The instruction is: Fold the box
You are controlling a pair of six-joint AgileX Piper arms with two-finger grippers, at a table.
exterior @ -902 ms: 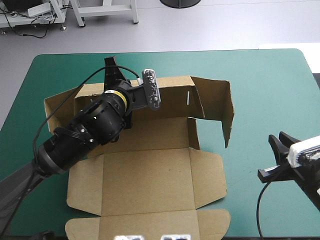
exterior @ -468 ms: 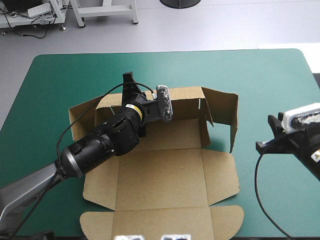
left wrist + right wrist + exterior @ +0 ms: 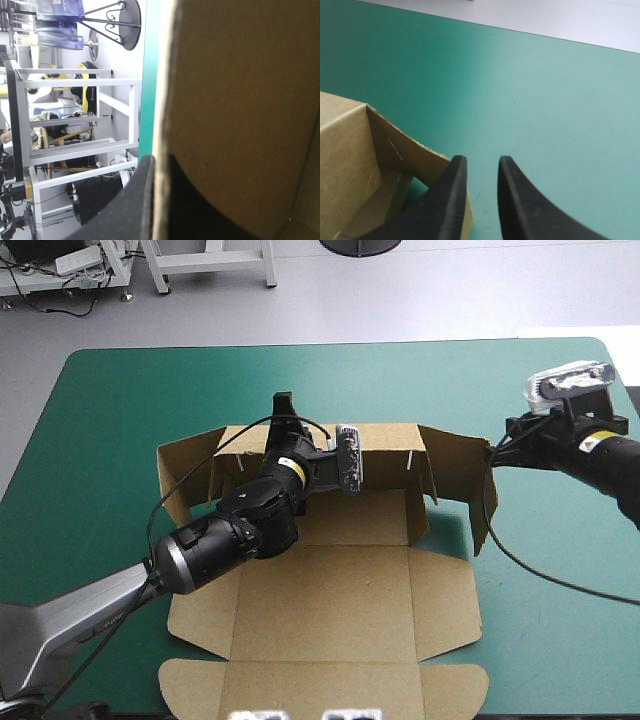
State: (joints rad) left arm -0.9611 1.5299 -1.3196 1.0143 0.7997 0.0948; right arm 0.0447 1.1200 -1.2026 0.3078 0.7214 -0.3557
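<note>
The brown box [image 3: 330,590] lies spread on the teal-green cover with its back wall and right side flap raised and its front flaps flat. My left gripper [image 3: 285,422] is shut on the top edge of the back wall, one black finger behind it. In the left wrist view the box [image 3: 240,100] fills the area ahead, and the left gripper [image 3: 157,161] pinches its edge. My right gripper [image 3: 510,440] hovers just beyond the raised right flap. Its fingers [image 3: 457,195] stand narrowly open over bare cover, holding nothing. The right gripper [image 3: 481,159] is beside the box [image 3: 345,150] corner.
Bare teal-green cover [image 3: 560,620] stretches to the right of the box and behind it toward the far edge. The table's far edge [image 3: 520,30] shows ahead of the right gripper. The box's front flaps reach near the table's front edge.
The left gripper has dragged the box rightward and squared it to the table. The right arm has swung from the near right side up to the raised right flap.
</note>
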